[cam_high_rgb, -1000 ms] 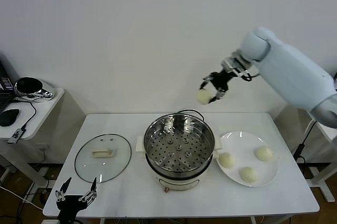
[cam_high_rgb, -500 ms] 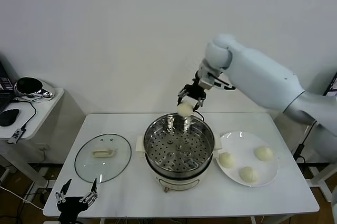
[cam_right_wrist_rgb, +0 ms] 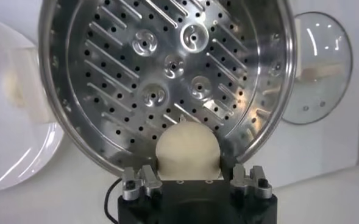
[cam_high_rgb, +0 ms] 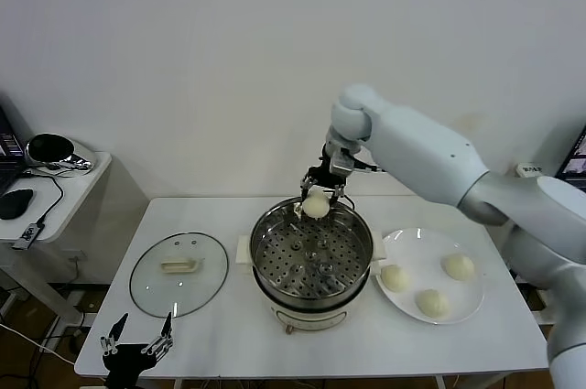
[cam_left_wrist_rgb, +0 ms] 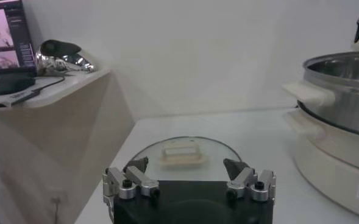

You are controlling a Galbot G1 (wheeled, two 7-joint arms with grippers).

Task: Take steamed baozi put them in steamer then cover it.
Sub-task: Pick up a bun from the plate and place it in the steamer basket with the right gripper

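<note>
Looks like a robotics lab: bare white wall (cam_high_rgb: 183,59), plain white table (cam_high_rgb: 476,343), side desk (cam_high_rgb: 64,188) with monitor (cam_left_wrist_rgb: 8,36), mouse (cam_high_rgb: 14,203) and cables.

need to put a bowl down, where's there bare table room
Bare tabletop runs along the back edge behind the lid and in the front right corner below the plate. The middle is crowded: steamer sits tight between lid and plate, with the right gripper holding a baozi above it.

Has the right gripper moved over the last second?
Yes. The right gripper, shut on a baozi, has swung toward the robot's left and down, to the steamer's back rim.
</note>
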